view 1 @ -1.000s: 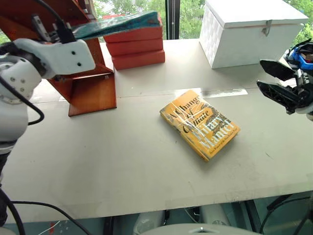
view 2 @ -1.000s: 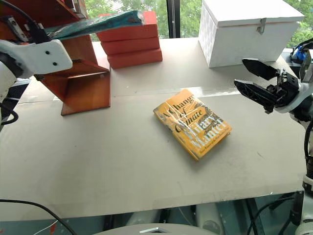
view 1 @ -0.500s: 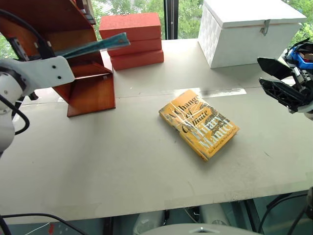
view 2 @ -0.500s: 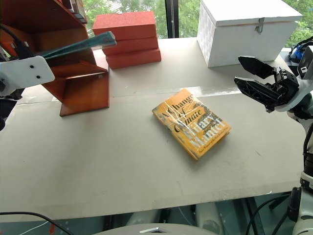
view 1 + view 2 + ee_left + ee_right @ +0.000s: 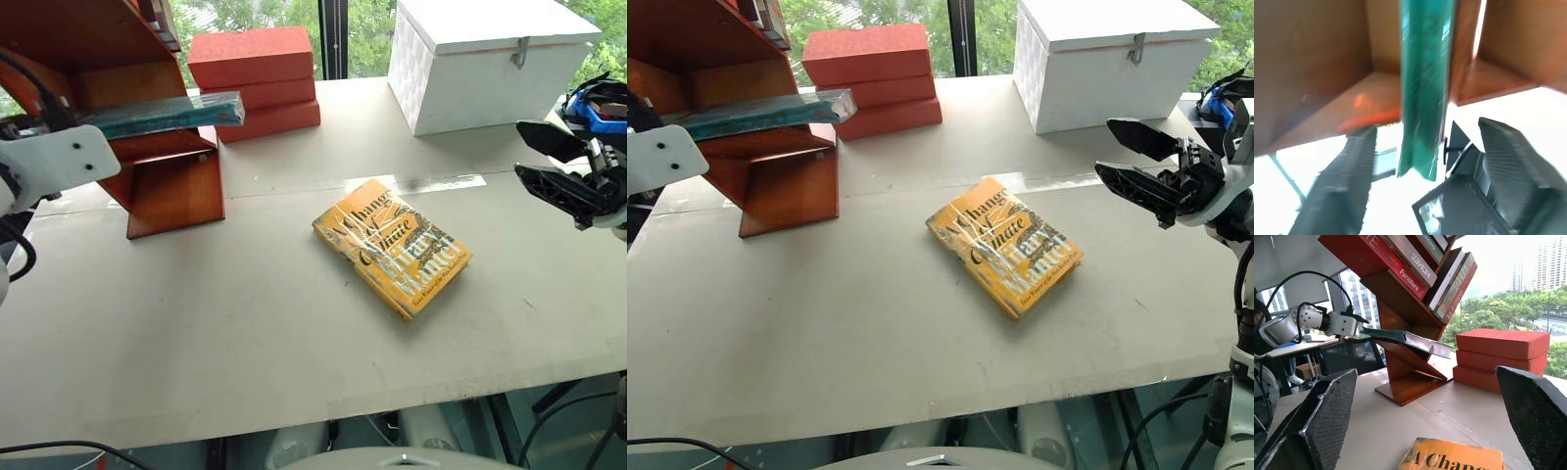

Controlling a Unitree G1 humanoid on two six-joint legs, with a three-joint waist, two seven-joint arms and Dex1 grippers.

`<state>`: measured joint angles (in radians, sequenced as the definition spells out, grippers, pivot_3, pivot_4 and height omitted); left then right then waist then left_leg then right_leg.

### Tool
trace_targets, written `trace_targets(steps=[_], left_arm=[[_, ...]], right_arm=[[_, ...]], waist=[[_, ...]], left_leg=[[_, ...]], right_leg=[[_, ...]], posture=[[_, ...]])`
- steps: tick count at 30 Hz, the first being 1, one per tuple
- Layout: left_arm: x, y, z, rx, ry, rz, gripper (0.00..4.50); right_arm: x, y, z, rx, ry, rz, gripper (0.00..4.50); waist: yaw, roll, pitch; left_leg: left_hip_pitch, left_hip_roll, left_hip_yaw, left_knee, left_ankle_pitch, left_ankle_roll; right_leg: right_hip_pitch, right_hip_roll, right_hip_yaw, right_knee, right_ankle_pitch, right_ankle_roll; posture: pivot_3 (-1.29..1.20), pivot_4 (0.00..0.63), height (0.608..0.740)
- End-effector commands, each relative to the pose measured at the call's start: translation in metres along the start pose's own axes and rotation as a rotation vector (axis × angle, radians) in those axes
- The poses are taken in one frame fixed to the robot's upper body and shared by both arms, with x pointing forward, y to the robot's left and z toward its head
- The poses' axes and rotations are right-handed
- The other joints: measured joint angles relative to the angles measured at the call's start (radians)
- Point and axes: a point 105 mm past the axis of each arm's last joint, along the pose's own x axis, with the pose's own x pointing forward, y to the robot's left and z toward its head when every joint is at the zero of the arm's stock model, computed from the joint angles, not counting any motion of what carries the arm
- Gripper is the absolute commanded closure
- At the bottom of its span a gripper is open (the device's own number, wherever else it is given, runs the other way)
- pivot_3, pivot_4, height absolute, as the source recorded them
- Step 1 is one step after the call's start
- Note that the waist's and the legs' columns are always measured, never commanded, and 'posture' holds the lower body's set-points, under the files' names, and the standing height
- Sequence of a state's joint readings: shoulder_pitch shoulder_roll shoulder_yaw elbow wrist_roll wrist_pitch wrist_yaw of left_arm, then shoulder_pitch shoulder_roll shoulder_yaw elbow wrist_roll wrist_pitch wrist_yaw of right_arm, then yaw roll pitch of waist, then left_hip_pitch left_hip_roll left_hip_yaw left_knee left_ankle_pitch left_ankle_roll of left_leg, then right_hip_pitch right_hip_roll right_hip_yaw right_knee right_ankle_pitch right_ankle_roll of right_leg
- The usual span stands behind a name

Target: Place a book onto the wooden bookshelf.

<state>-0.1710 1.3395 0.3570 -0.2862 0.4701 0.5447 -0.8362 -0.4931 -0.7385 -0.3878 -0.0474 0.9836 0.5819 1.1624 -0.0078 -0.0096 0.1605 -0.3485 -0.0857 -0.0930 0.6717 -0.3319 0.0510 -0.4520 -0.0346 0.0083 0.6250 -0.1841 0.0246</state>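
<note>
The left pincer (image 5: pixel 1425 161) stands spread wide at the wooden bookshelf (image 5: pixel 176 181), its two black fingers (image 5: pixel 1508 166) apart on either side of the teal book (image 5: pixel 162 111) and, as far as the wrist view shows, clear of its covers. The book lies nearly flat on a lower shelf board, one end jutting past the shelf's edge toward a stack of three red-orange blocks (image 5: pixel 257 80) just beside it. Higher up, the slanted compartments hold several other books (image 5: pixel 1415 254) leaning spine-out; their exact number cannot be told. The right pincer (image 5: pixel 1136 166) hangs released over the far right edge of the table (image 5: pixel 245 333), gripping nothing. One yellow-orange book (image 5: pixel 392 247) rests face up near the middle of the table, well apart from both arms. One white quilted box (image 5: pixel 485 61) sits closed at the back right, its latch down.
</note>
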Motion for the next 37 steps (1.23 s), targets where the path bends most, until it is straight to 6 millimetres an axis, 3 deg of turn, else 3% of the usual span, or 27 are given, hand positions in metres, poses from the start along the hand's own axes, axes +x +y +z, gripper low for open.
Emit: trace_targets(steps=[1,9,13,16,19,21,24,26,28,33,37], left_arm=[[-0.01,0.017,-0.006,-0.017,0.041,0.072,0.05],[-0.021,0.022,0.011,-0.207,-0.059,0.112,0.05],[-0.03,0.017,0.044,-0.451,-0.262,0.052,0.05],[-0.048,-0.018,0.097,-0.595,-0.564,-0.212,0.05],[-0.075,-0.081,0.125,-0.703,-0.741,-0.558,0.05],[-0.084,-0.11,0.131,-0.782,-0.781,-0.652,0.05],[-0.083,-0.13,0.139,-0.888,-0.8,-0.65,0.05],[-0.079,-0.154,0.15,-1.047,-0.788,-0.643,0.05],[-0.08,-0.17,0.156,-1.143,-0.783,-0.644,0.05],[-0.079,-0.206,0.154,-1.177,-0.702,-0.613,0.05],[-0.086,-0.227,0.145,-1.171,-0.663,-0.64,0.05]], right_arm=[[-0.001,0.002,0.007,-0.041,-0.02,0.008,0.0],[-0.003,-0.001,0.004,-0.034,-0.015,0.0,0.0],[-0.007,-0.003,-0.001,-0.026,0.008,-0.011,0.0],[-0.013,-0.002,-0.012,-0.018,0.048,-0.022,0.0],[-0.023,0.0,-0.027,-0.01,0.106,-0.035,0.0],[-0.032,0.002,-0.042,-0.007,0.16,-0.054,0.0],[-0.045,0.002,-0.06,-0.012,0.216,-0.101,0.0],[-0.071,-0.004,-0.092,-0.055,0.345,-0.223,0.0],[-0.088,-0.002,-0.111,-0.073,0.431,-0.275,0.0],[-0.116,0.007,-0.14,-0.117,0.538,-0.338,0.0],[-0.121,0.005,-0.146,-0.14,0.529,-0.383,0.0]], waist=[[0.002,0.0,0.0],[0.003,0.0,0.0],[0.007,0.0,0.0],[0.011,0.0,-0.001],[0.011,0.001,-0.002],[0.004,0.001,-0.002],[0.012,0.001,-0.002],[0.023,0.004,-0.005],[0.031,0.003,-0.007],[0.031,0.006,-0.01],[0.019,0.006,-0.01]], left_leg=[[0.0,0.0,0.0,0.0,0.0,0.0],[0.0,0.0,0.0,0.001,0.0,0.0],[-0.001,0.0,0.0,0.002,0.0,0.0],[-0.001,0.0,-0.001,0.005,0.0,0.0],[-0.003,0.0,0.0,0.011,-0.001,0.001],[-0.003,0.0,0.0,0.013,-0.001,0.001],[-0.003,0.001,-0.002,0.013,-0.001,0.001],[-0.002,0.001,-0.002,0.014,0.0,0.0],[0.006,0.001,-0.001,0.013,-0.001,0.0],[0.008,0.001,-0.001,0.014,-0.001,0.0],[0.01,0.002,0.002,0.012,-0.001,0.0]], right_leg=[[0.0,0.0,0.0,0.0,0.0,0.0],[0.0,0.0,0.0,0.0,0.0,0.0],[0.0,0.0,-0.001,0.001,0.0,0.0],[0.001,0.0,-0.002,0.001,0.0,0.0],[0.002,-0.001,-0.002,0.002,0.0,0.0],[0.002,0.0,-0.002,0.002,0.0,0.0],[0.002,0.0,-0.005,0.002,0.0,0.0],[0.004,0.0,-0.006,0.002,0.002,-0.003],[0.013,-0.001,-0.005,0.001,0.002,-0.003],[0.014,0.0,-0.005,0.002,0.003,-0.003],[0.014,0.001,-0.002,0.002,0.002,-0.003]], posture=[[0.0,0.15,0.74],[0.0,0.15,0.74],[0.0,0.15,0.74],[0.0,0.15,0.74],[0.0,0.15,0.74],[0.0,0.15,0.74],[0.0,0.15,0.74],[0.0,0.15,0.74],[0.0,0.15,0.74],[0.0,0.15,0.74],[0.0,0.15,0.74]])
